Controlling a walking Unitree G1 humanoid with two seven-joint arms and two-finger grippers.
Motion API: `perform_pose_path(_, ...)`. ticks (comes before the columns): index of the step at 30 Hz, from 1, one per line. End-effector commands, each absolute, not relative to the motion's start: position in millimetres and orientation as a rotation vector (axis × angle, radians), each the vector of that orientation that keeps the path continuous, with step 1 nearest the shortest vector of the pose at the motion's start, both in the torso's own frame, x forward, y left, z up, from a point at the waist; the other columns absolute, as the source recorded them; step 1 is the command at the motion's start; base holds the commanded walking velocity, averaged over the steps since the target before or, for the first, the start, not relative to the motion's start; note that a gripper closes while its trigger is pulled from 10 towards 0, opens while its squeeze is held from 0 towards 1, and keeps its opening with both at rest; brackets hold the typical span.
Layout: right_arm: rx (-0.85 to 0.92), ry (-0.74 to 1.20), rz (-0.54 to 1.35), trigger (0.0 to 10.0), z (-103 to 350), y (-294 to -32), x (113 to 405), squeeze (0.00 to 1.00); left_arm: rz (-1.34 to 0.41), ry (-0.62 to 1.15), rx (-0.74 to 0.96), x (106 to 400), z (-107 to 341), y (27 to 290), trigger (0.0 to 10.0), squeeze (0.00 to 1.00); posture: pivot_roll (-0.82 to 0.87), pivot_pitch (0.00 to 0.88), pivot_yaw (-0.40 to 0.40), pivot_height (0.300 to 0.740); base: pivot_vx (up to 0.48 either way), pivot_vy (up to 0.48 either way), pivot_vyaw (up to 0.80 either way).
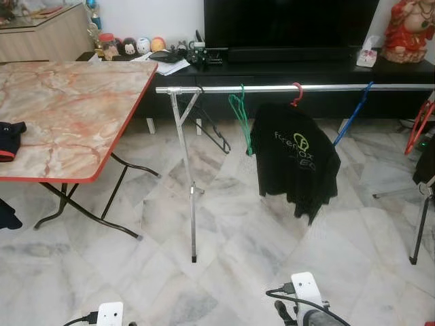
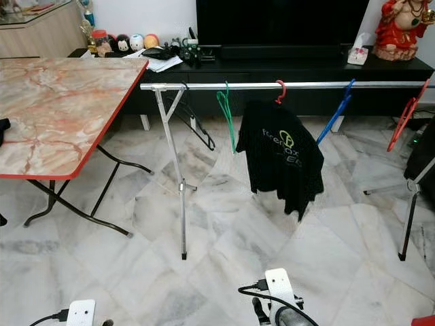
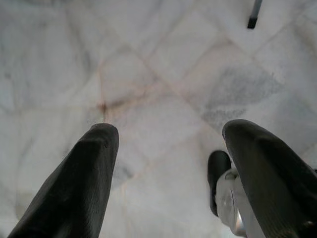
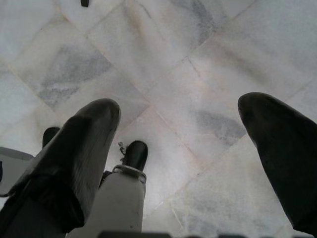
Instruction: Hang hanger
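Both my grippers, left (image 3: 166,163) and right (image 4: 181,148), hang low with fingers apart and empty over the marble floor (image 1: 224,272), so I should first fetch a hanger, perhaps the green hanger (image 1: 239,115) at twelve o'clock on the rail (image 1: 306,87).

A clothes rail (image 1: 272,88) runs across ahead of me, in front of the TV cabinet (image 1: 306,71). On it, left to right, hang an empty hanger (image 1: 211,125), a second hanger (image 1: 239,115), a shirt (image 1: 296,159) and two more hangers (image 1: 353,112). The worktop (image 1: 68,115) stands to my left, with a garment (image 1: 10,139) on its left edge.
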State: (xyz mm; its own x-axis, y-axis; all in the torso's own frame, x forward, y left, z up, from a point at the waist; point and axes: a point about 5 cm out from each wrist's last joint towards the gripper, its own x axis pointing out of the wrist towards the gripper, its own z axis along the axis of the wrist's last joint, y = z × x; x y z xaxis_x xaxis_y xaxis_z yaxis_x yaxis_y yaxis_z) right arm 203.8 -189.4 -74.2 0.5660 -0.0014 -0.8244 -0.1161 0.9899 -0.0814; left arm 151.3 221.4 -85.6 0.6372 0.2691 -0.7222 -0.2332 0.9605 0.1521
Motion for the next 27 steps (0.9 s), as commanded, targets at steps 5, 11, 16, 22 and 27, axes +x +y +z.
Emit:
perform_pose_path(5, -0.106, 0.956, 0.067, 10.0, -73.8, -176.9, 207.4, 0.0, 0.324, 0.895, -0.003, 141.0, -90.8, 225.2, 10.0, 0.0, 0.0, 0.0, 0.042, 0.74, 0.0, 0.0, 0.0)
perform_pose_path(11, -0.092, 0.979, 0.093, 10.0, -78.5, -159.3, 201.7, 0.0, 0.344, 0.911, -0.034, 139.2, -92.1, 224.8, 10.0, 0.0, 0.0, 0.0, 0.045, 0.74, 0.0, 0.0, -0.63)
perform_pose_path(16, -0.093, 0.97, 0.095, 10.0, -75.6, -146.1, 208.4, 0.0, 0.349, 0.906, -0.038, 140.4, -91.5, 225.5, 10.0, 0.0, 0.0, 0.0, 0.044, 0.74, 0.0, 0.0, -0.66)
perform_pose_path(22, -0.093, 0.964, 0.098, 10.0, -73.2, -142.6, 212.9, 0.0, 0.338, 0.923, -0.005, 139.7, -91.9, 226.2, 10.0, 0.0, -0.01, 0.0, 0.045, 0.74, 0.0, 0.0, -0.65)
perform_pose_path(27, -0.096, 0.965, 0.092, 10.0, -74.2, -146.9, 210.9, 0.0, 0.337, 0.928, 0.025, 139.0, -91.9, 227.4, 10.0, 0.0, -0.01, 0.0, 0.045, 0.74, 0.0, 0.0, -0.67)
